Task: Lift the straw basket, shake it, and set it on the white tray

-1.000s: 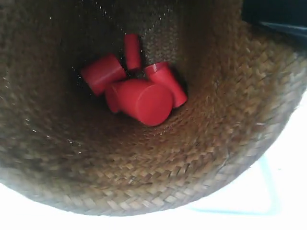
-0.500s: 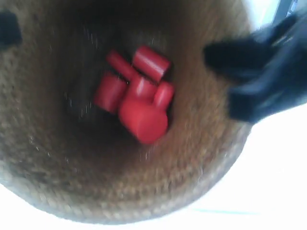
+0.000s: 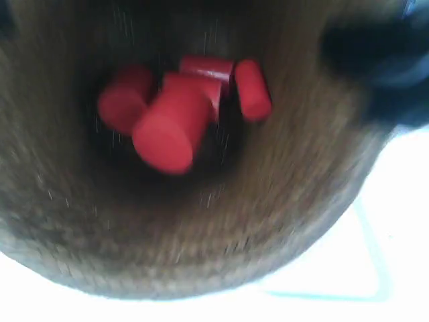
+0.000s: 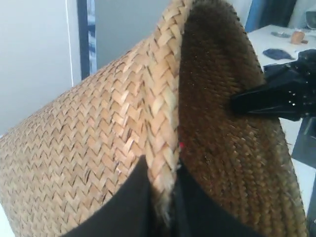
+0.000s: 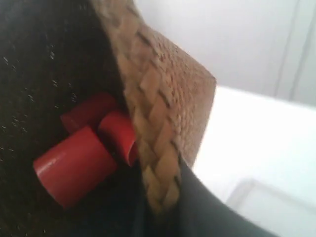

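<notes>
Basket position: the straw basket (image 3: 255, 241) is held up close under the exterior camera, and its mouth fills nearly the whole of that view (the picture is heavily blurred). Several red cylinders (image 3: 177, 111) lie heaped together on its base, touching one another; an exact count cannot be made. Left gripper (image 4: 165, 210) is clamped on the braided rim, with one dark finger on the outer wall and one inside. Right gripper (image 5: 160, 210) is likewise clenched on the rim at the opposite side, one finger outside and the other only dimly seen inside. It also shows in the left wrist view as a black shape against the far inner wall, and in the exterior view as a dark blur at upper right. The white tray (image 3: 335, 276) lies flat on the counter (image 3: 412, 235); only one corner of it shows, past the lower right of the basket's edge. Whether basket and tray touch cannot be told.
</notes>
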Robot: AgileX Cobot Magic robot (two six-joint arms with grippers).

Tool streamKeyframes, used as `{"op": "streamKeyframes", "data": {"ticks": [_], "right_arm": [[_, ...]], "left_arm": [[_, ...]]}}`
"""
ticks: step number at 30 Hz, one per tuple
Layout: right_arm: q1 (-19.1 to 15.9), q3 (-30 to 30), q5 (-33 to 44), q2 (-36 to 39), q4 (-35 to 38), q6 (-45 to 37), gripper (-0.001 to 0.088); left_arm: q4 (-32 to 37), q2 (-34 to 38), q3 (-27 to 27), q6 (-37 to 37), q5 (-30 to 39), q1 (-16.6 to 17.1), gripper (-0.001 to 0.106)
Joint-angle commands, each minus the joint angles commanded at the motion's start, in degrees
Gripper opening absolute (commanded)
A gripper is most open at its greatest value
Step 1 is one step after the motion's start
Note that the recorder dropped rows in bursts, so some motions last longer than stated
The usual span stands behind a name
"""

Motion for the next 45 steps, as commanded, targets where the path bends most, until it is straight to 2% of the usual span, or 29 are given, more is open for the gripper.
{"op": "streamKeyframes", "data": {"ticks": [1,3,6,8,10,11,12,13,14,16,18,22,26,30,34,38,42,45], "right_arm": [[0.30,-1.13,-4.82,-3.27,0.14,0.00,0.0000],[0.15,-0.47,-4.00,-4.83,-1.36,-0.76,0.0000],[-0.46,4.96,2.28,0.52,-7.63,0.45,0.0000],[-0.44,5.83,4.58,2.81,-7.04,2.03,0.0000],[0.35,1.73,2.51,-0.18,0.23,-0.25,0.0000],[0.64,0.42,-0.15,-1.95,0.68,-1.43,0.0000],[0.77,-0.32,-2.20,-3.07,-1.92,-2.33,0.0000],[0.23,0.36,-1.00,-2.57,-6.77,-1.83,0.0000],[-0.41,1.07,3.51,1.09,-9.29,2.05,0.0000],[-0.41,0.48,8.53,4.67,-8.06,2.63,0.0000],[-0.41,-0.55,8.40,4.93,-7.61,2.74,0.0000],[-0.41,-1.42,9.46,5.19,-6.68,4.63,0.0000],[-0.41,-1.65,12.20,9.92,-6.68,6.03,0.0000],[-0.76,-4.62,15.21,16.15,-6.57,6.47,0.0000],[-2.30,-11.53,20.08,22.74,-6.46,3.81,0.0000],[-4.54,-18.05,22.09,27.35,-5.55,0.52,0.0000],[-7.97,-23.97,25.50,30.32,-0.11,-6.73,0.0000],[-11.79,-28.18,31.37,32.96,6.20,-14.05,0.0000]], "left_arm": [[-0.50,-1.44,-3.33,0.27,0.77,0.00,0.000],[0.23,-2.26,-3.86,2.94,-0.15,0.00,0.000],[0.13,1.37,4.72,4.68,-4.73,0.00,0.000],[-2.03,2.93,6.73,1.54,-5.38,0.00,0.000],[-5.26,1.20,3.82,3.61,-0.87,0.00,0.000],[-4.47,0.48,2.11,5.75,-0.68,0.00,0.000],[-2.03,-0.33,1.45,7.71,-2.86,0.00,0.000],[0.14,-0.33,2.19,7.30,-4.75,0.00,0.000],[1.70,0.79,4.79,5.36,-8.30,0.00,0.000],[2.91,1.68,6.70,2.18,-8.82,0.00,0.000],[2.91,1.42,6.70,2.19,-6.92,0.00,0.000],[3.37,1.05,6.70,-4.83,-8.96,0.00,0.000],[8.88,4.62,6.70,-12.93,-12.14,0.00,0.000],[15.31,9.98,6.59,-23.41,-14.66,0.00,0.000],[20.03,15.77,3.05,-28.01,-11.27,0.00,0.000],[26.33,20.67,-4.00,-33.17,-3.96,0.00,0.000],[38.07,26.23,-12.10,-43.11,4.24,0.00,0.000],[41.10,29.69,-15.91,-45.04,7.01,0.00,0.000]]}}
